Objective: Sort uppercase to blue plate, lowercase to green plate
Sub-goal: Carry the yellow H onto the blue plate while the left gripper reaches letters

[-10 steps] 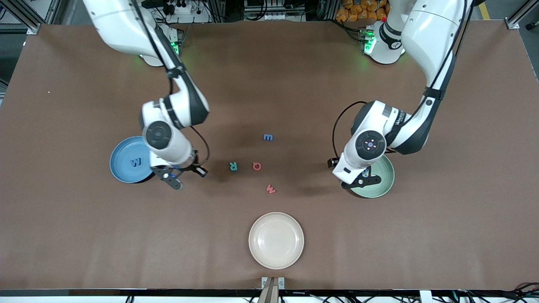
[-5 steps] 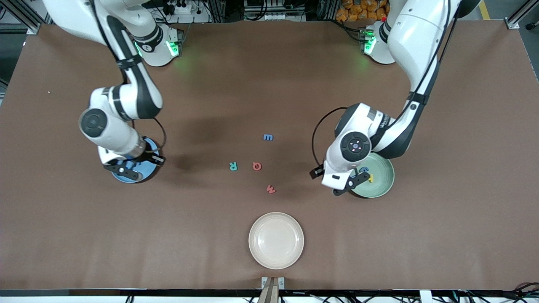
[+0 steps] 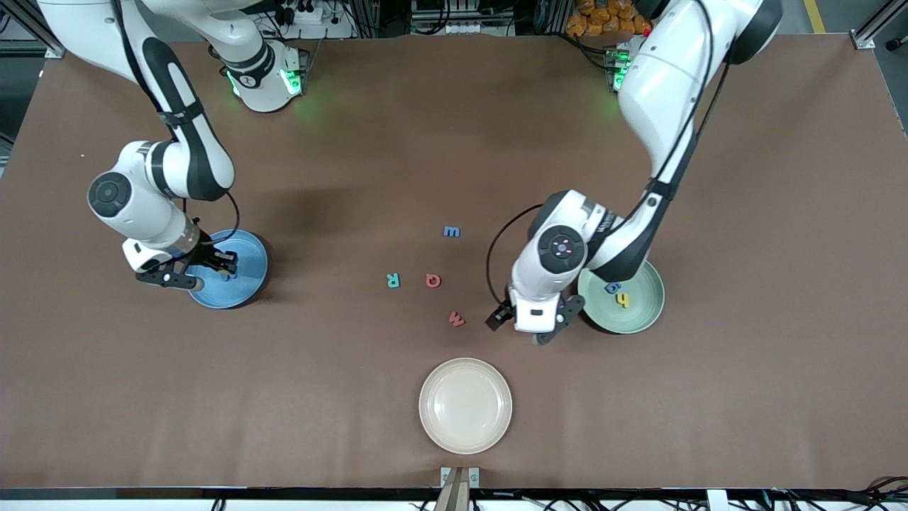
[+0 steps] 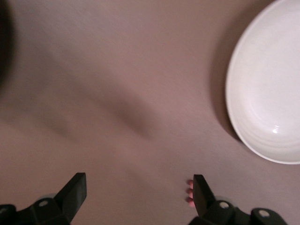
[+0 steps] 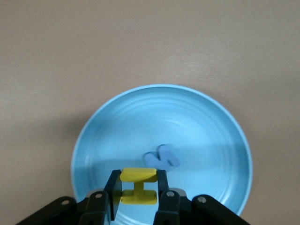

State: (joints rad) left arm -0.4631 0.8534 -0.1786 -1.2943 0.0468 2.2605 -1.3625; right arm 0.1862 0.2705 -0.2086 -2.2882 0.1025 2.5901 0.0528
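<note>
The yellow H (image 5: pixel 138 186) is seen plainly only in the right wrist view, where it is clamped between the fingers of the right gripper (image 5: pixel 137 199) over the blue plate (image 5: pixel 206 117); a blue M (image 5: pixel 161 157) lies on that plate just past it. In the front view the right gripper (image 3: pixel 186 273) is seen over the blue plate (image 3: pixel 250 250) at the right arm's end of the table (image 3: pixel 709 397), and the letter it holds is mostly hidden.

The left wrist view shows the left gripper (image 4: pixel 136 197) spread wide and empty above bare table, with a red w (image 4: pixel 189 191) peeking beside one finger and the cream plate (image 4: pixel 272 84) at the edge. In the front view the left gripper (image 3: pixel 539 328) hangs between the red w (image 3: pixel 456 319) and the green plate (image 3: pixel 642 312), which carries a blue g (image 3: pixel 613 287) and a yellow h (image 3: pixel 623 301).

On the open table lie the teal R (image 3: pixel 392 280), the red Q (image 3: pixel 433 280) beside it, and the blue m (image 3: pixel 451 231) farther from the front camera.
</note>
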